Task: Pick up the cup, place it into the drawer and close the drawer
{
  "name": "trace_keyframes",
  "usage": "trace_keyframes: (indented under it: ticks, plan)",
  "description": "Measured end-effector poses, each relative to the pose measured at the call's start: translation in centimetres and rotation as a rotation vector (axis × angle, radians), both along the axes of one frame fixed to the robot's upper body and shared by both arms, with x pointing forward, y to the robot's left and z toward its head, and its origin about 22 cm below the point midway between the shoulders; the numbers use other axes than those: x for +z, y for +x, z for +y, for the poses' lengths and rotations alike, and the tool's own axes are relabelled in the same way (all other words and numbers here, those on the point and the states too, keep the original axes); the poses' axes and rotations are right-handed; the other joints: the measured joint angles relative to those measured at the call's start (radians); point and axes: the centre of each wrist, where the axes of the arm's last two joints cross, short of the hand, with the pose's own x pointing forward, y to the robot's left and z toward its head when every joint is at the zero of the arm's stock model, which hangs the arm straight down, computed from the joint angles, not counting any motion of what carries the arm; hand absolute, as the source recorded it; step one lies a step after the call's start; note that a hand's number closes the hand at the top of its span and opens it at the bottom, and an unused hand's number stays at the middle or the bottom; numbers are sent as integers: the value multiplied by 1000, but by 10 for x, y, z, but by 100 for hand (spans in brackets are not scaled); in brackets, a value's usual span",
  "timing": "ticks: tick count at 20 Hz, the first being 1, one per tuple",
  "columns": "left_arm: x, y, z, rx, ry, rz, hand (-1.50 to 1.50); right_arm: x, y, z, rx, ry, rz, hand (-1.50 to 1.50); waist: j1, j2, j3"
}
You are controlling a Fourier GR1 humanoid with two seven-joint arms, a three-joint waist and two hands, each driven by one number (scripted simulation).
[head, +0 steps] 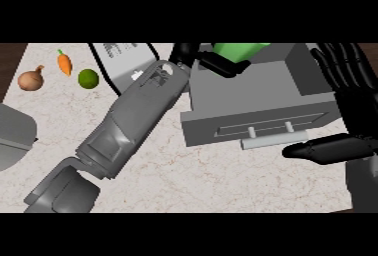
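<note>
- The left hand (210, 59), black with curled fingers, is wrapped round the bright green cup (238, 50) and holds it above the rear part of the open grey drawer (244, 92).
- The cup is lifted clear of the counter; whether its base touches the drawer floor cannot be told, as the fingers hide its lower part.
- The left grey forearm (136, 117) runs diagonally from the lower left up to the drawer's left rear corner.
- The right hand (347, 85) stands at the drawer's right side, fingers straight and upright, thumb (325, 149) pointing towards the drawer front; it holds nothing and rests.
- The drawer is pulled out, its pale bar handle (273, 140) facing the robot.
- Well left of the drawer on the speckled marble counter (221, 175) lie a brown onion (31, 79), an orange carrot (64, 62) and a green lime (88, 78).
- Progress judgement: pick-up is done and the carry is near its end. Remaining: release the cup inside the drawer, withdraw the hand, push the drawer shut.
</note>
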Motion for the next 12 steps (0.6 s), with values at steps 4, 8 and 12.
trace_keyframes:
  ticks: [4, 8, 12]
  plan:
    - [-9, -2, 0, -19, 38, 24, -150, 2, 6, 5, 35, -3, -4, -150, -30, 8, 0]
    - [-18, -4, 3, -27, -13, 27, -150, 3, 7, 14, 100, 5, -7, -150, -50, 15, 0]
    - [-16, -6, 2, -44, -120, 20, -150, 4, 10, 29, 246, 12, 6, 150, -59, 18, -1]
